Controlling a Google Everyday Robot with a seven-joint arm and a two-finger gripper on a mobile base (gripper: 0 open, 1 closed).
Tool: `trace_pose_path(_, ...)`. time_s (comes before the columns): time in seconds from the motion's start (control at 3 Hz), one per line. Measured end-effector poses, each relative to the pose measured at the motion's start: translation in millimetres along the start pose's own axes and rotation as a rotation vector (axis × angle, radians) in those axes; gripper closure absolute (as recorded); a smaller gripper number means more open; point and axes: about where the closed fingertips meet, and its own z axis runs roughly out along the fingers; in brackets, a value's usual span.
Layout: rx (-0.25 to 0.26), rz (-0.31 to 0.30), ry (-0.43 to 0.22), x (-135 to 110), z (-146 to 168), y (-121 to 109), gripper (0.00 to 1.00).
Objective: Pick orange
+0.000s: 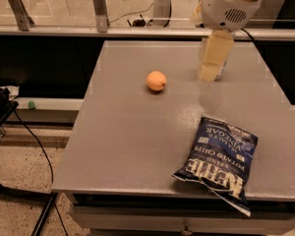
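Pincer [207, 73] hangs over bench [118, 146] far side, approx 1 o'clock of centre; open or closed, can't tell. On bench, orange [156, 80] sits at pincer's 9 o'clock, apart from it. Chip bag [219, 163] at orange's 5 o'clock, nr front edge.

orange [156, 80]: orange-yellow, plain matte skin.
table [132, 136]: flat grey, unpatterned.
chip bag [219, 162]: dark navy, white lettering, paler blue band.
gripper [207, 74]: cream-yellow, over the table's far right side, under a white arm housing [227, 6].
floor [19, 208]: speckled beige, possibly terrazzo.
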Motion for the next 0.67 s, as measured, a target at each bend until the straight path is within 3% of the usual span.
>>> trace_pose_path(0.67,-0.055,-0.057,0.074,-7.7,80.2,-35.6,0.00)
